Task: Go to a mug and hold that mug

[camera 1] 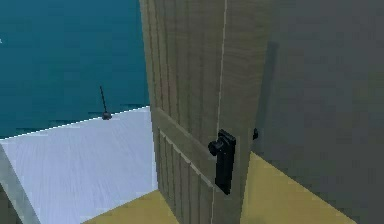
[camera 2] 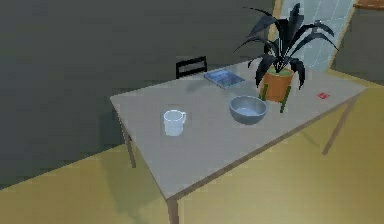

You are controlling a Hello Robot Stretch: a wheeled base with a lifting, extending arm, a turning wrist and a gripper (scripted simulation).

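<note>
A white mug [camera 2: 175, 122] with its handle toward the arm side view's right stands on a grey table [camera 2: 200, 150], toward the table's left part. A grey-blue bowl [camera 2: 248, 109] rests to the mug's right on the same tabletop.
A dark-leaved plant in an orange pot [camera 2: 277, 82] stands at the table's far right, with a blue-grey tray [camera 2: 224, 78] and a dark chair back [camera 2: 191, 67] behind. A small red thing [camera 2: 322, 96] lies near the right end. In the forward view a wooden door [camera 1: 200, 110] with a black handle [camera 1: 223, 160] stands close ahead, beside a pale floor [camera 1: 80, 165].
</note>
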